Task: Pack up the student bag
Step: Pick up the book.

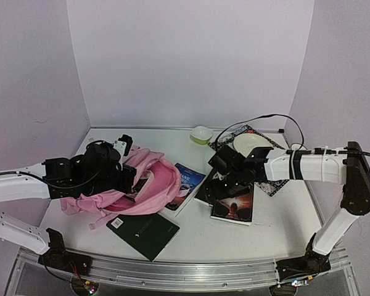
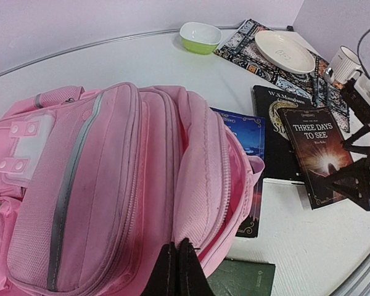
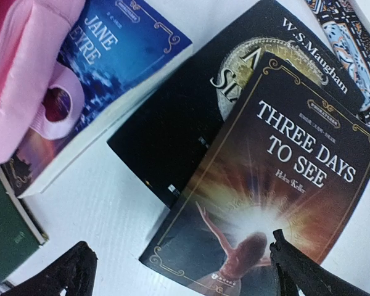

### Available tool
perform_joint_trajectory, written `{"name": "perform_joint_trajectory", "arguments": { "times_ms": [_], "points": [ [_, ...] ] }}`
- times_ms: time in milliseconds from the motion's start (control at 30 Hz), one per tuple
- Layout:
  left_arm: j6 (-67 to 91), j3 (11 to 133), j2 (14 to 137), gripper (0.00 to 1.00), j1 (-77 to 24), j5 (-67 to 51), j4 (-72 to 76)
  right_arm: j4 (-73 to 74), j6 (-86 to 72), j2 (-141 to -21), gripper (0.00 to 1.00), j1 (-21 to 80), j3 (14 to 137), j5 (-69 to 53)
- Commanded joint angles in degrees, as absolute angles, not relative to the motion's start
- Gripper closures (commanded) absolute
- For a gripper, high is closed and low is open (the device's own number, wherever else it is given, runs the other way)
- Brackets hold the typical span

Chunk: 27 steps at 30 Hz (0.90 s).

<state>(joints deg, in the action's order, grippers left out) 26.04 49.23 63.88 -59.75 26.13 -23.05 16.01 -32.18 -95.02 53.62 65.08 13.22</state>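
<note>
Left gripper, closed, pinches the large soft pink fabric backpack by its mouth rim, lower centre; probably limp and light, best held there. Right gripper gapes wide, empty.

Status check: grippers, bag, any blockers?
Left gripper shut on student bag rim. Right gripper open over Three Days to See book. Bag mouth open; Jane Eyre book partly under its edge.

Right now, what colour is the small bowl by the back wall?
The bowl is lime green, white inside; left wrist view.
</note>
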Motion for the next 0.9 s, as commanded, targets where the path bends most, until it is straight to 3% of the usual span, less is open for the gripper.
{"name": "perform_joint_trajectory", "arguments": {
  "times_ms": [0,500,867],
  "points": [
    [26.72,51.03,63.65,1.0,-58.71,28.84,-21.02,26.29,-32.82,-99.53,0.02,58.55,68.1,25.52],
    [27.16,50.8,61.95,1.0,-58.4,28.27,-21.14,36.95,-39.59,-116.17,0.02,65.74,77.75,39.88],
    [26.69,51.55,61.44,1.0,-58.28,28.12,-21.07,43.84,-41.61,-122.29,0.2,66.7,79.42,45.93]
  ]
}}
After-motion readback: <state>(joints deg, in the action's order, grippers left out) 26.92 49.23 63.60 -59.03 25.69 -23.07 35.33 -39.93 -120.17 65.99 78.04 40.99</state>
